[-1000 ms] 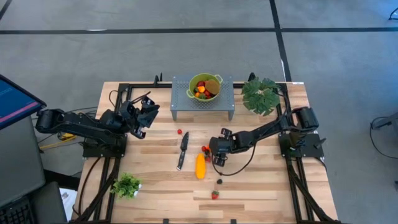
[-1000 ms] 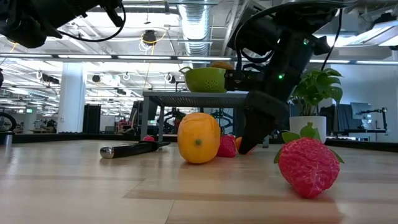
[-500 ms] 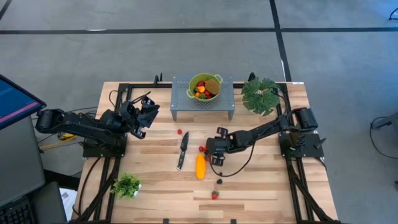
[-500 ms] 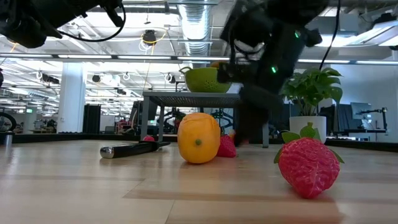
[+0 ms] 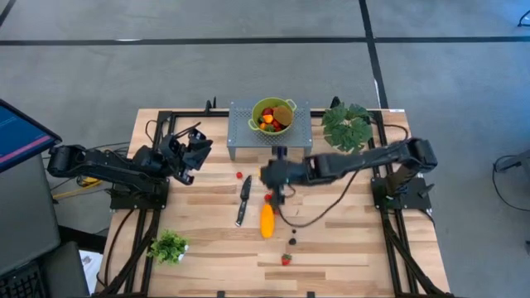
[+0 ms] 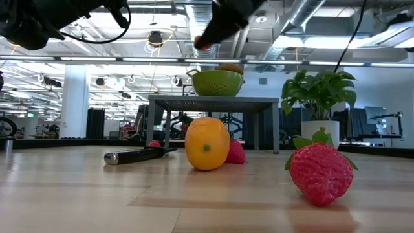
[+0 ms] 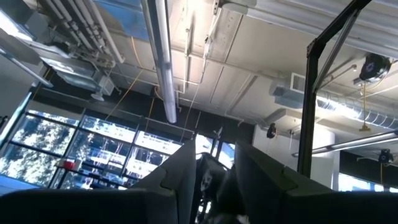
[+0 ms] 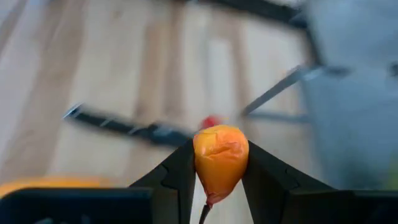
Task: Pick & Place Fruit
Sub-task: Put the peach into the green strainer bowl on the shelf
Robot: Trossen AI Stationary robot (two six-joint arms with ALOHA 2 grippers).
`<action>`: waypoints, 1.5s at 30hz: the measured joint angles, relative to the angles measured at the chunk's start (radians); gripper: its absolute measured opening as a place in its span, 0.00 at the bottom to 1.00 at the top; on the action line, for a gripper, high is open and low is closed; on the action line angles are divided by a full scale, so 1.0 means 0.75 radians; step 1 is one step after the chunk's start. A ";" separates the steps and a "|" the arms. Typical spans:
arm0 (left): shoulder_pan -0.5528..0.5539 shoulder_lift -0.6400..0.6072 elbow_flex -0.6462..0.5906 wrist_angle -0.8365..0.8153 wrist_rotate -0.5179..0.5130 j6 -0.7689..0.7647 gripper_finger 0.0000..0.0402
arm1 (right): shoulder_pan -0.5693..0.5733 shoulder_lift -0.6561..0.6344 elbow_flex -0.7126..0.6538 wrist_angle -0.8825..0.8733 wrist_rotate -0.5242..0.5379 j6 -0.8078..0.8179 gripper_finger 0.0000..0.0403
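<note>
**Above the table centre: right arm carried a small orange fruit**

High view: right gripper [image 5: 274, 175] hung mid-table, just near of the grey stand [image 5: 248, 142] with the green bowl [image 5: 258, 107] of fruit. Yellow-orange fruit [image 5: 267, 221], knife [image 5: 243, 199] and strawberry [image 5: 286, 259] lay on the wood. Left gripper [image 5: 197, 147] waited at the left, raised.

Low view: strawberry [image 6: 320, 171] nearest; yellow-orange fruit [image 6: 207, 143] behind it.

Left wrist view: fingers [image 7: 186, 174] held slightly apart, nothing between.

Right wrist view: fingers [image 8: 180, 171] clamped on the orange fruit [image 8: 220, 158] across its middle. Judged light, smooth, rounded; it could squirt out, so grip the widest part.
</note>
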 joint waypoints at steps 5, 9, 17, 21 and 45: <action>0.000 -0.003 0.000 0.008 0.000 0.000 0.26 | -0.131 -0.003 0.167 0.001 0.065 -0.093 0.26; 0.000 -0.006 0.000 0.003 -0.001 0.000 0.26 | -0.254 0.000 0.235 0.018 0.067 -0.093 0.27; 0.000 -0.006 0.000 0.001 -0.006 0.000 0.26 | -0.485 0.001 0.247 0.020 0.020 -0.036 0.27; 0.001 -0.006 0.000 0.001 -0.005 0.000 0.26 | -0.569 0.001 0.247 0.020 -0.060 -0.018 0.27; 0.000 -0.005 -0.001 0.001 -0.003 0.000 0.26 | -0.687 0.043 0.248 0.056 -0.183 0.163 0.39</action>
